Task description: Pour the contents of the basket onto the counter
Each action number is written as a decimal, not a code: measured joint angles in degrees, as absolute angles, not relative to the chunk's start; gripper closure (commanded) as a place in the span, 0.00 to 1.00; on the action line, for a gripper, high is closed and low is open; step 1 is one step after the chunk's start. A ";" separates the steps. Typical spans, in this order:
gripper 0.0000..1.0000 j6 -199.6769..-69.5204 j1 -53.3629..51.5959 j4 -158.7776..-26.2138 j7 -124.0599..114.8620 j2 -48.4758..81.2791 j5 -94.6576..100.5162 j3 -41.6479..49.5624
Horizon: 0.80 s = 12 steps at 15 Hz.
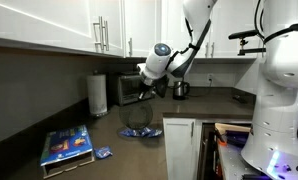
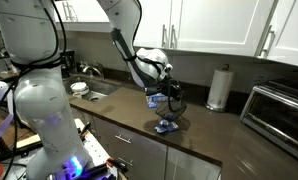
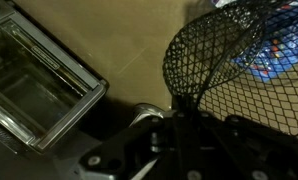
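Note:
My gripper [image 1: 145, 90] [image 2: 166, 93] is shut on the rim of the dark wire-mesh basket [image 1: 137, 113] [image 2: 175, 108] and holds it tilted just above the counter [image 1: 34, 128] [image 2: 224, 135]. In the wrist view the gripper [image 3: 179, 108] pinches the rim, and the mesh bowl [image 3: 224, 45] fills the upper right. The blue and white packets [image 1: 139, 131] [image 2: 167, 127] lie at the basket's low side, at counter level, and show through the mesh [image 3: 274, 62]. I cannot tell whether they are still inside the basket.
A large flat blue package [image 1: 67, 146] and one loose small packet [image 1: 102, 153] lie on the counter. A paper towel roll [image 1: 97, 93] [image 2: 221, 88], the silver toaster oven [image 1: 125, 90] [image 2: 279, 108] [image 3: 39, 80], a kettle [image 1: 179, 88] and a sink [image 2: 89, 92] stand nearby.

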State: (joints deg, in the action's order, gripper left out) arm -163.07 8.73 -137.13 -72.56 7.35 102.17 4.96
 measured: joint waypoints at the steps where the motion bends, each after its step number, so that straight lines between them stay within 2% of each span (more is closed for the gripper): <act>1: 0.97 -162.85 8.32 -137.57 -72.14 6.93 102.17 4.76; 8: 0.97 -159.91 5.56 -141.50 -69.97 1.47 102.02 3.18; 12: 0.98 -164.34 4.96 -144.12 -61.79 0.83 98.21 2.72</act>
